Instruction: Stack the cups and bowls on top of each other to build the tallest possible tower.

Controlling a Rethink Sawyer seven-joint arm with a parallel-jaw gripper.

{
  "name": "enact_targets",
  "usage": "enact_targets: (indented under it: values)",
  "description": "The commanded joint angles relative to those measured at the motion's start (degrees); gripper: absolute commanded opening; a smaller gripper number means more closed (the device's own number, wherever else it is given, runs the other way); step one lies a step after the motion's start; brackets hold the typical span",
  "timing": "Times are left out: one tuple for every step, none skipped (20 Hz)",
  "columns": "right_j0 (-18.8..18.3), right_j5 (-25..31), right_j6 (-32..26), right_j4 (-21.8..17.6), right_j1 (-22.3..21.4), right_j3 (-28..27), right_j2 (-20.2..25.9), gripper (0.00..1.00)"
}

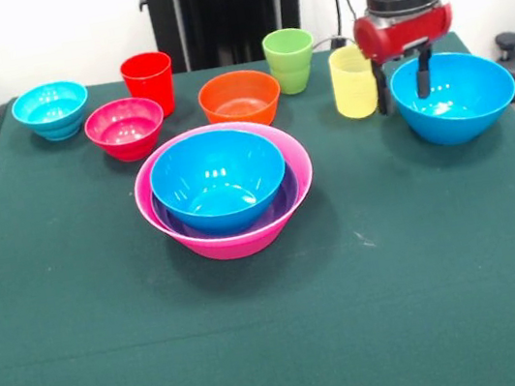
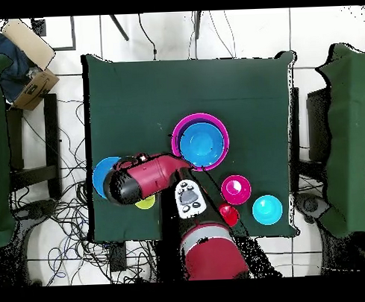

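Now the gripper [image 1: 405,81] sits at the loose blue bowl [image 1: 453,95], fingers spread astride its rim beside the yellow cup [image 1: 354,82], not yet pinching. Tower [image 1: 225,190] (pink w/ purple & blue nested) is well apart from that bowl. Best approach: clamp rim firmly, lift straight, avoid nudging the cup.

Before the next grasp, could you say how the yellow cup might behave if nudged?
The yellow cup is tall and narrow, so it may tip. Its glossy wall looks slippery. Thin translucent plastic suggests light weight.
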Motion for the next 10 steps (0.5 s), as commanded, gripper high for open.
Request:
enact_targets:
  values:
    - [-1.4,-2.7,3.4,-3.2,3.0,-2.0,0.5,1.0]
    - [-0.7,-3.8,4.1,-3.6,3.8,-2.4,-0.4,1.0]
    - [-0.1,-4.7,4.6,-3.8,4.5,-2.5,-1.2,1.0]
    - [0.6,-5.7,5.0,-3.9,4.9,-2.5,-1.9,1.0]
    - [1.2,-6.3,5.5,-3.8,5.2,-2.6,-2.4,1.0]
    - [1.7,-6.4,5.6,-3.7,5.5,-2.6,-2.9,1.0]
    - [2.1,-7.0,5.8,-3.7,5.8,-2.7,-3.5,1.0]
    - [2.6,-7.6,5.9,-3.7,6.4,-2.8,-4.0,1.0]
    - [3.0,-8.5,6.1,-3.6,7.1,-2.9,-4.6,1.0]
    - [3.5,-9.4,6.2,-3.7,7.7,-3.1,-5.3,1.0]
